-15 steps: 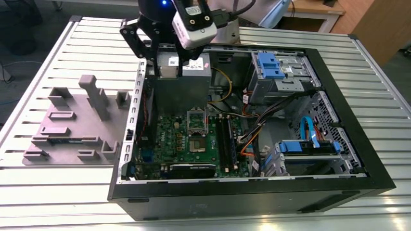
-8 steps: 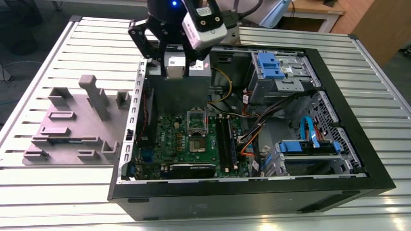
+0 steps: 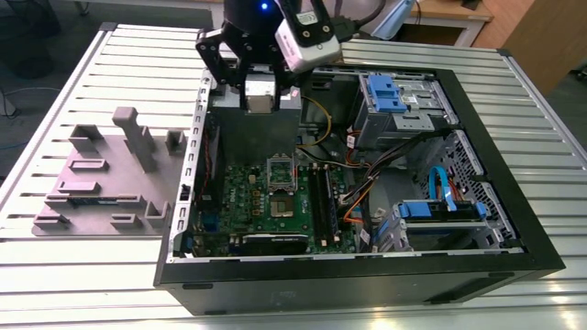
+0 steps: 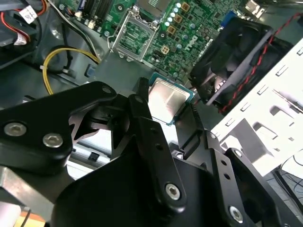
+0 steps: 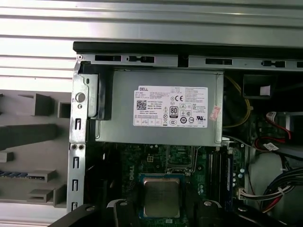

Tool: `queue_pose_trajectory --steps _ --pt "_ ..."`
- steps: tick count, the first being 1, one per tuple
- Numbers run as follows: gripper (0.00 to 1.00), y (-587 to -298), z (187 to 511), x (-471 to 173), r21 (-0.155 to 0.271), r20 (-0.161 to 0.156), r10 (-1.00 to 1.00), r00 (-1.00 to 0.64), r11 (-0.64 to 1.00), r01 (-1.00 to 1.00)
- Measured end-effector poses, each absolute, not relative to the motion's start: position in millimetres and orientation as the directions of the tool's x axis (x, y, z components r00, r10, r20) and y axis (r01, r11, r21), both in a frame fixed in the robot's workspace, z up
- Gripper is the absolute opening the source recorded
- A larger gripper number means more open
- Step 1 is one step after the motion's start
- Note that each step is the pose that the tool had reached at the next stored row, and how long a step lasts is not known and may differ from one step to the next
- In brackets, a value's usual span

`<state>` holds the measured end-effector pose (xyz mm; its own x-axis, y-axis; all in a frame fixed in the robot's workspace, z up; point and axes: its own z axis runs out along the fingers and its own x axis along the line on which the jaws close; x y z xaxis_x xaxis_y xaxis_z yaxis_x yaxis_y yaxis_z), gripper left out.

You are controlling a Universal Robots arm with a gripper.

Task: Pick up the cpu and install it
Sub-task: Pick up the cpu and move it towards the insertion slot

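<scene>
The cpu (image 3: 260, 93) is a small square chip with a pale silver top, held in the air over the open computer case (image 3: 513, 261). My gripper (image 3: 260, 96) is shut on it, a black finger on each of two opposite edges. In the second wrist view the cpu (image 4: 168, 99) sits between the fingers (image 4: 142, 101), above the grey power supply and short of the green board (image 4: 189, 33). The board's silver socket frame (image 4: 135, 37) lies beyond the chip. The first wrist view has the cpu (image 5: 161, 196) in front of the board (image 5: 142, 163).
A grey power supply (image 5: 161, 106) fills the case's far end under the arm. Drive cages with blue clips (image 3: 385, 93) and cable bundles (image 3: 367, 185) crowd the exterior view's right. A black fan (image 4: 236, 52) stands beside the board. A grey parts fixture (image 3: 101, 179) holding a memory stick (image 3: 92, 201) lies outside the case.
</scene>
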<state>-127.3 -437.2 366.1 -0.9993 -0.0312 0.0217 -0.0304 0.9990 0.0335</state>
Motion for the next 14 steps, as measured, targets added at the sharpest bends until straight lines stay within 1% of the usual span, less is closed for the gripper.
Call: queue_pose_trajectory --steps 14 --pt "0.47 -438.0 366.0 -105.2 0.034 0.022 -0.031 -0.999 0.999 -0.03"
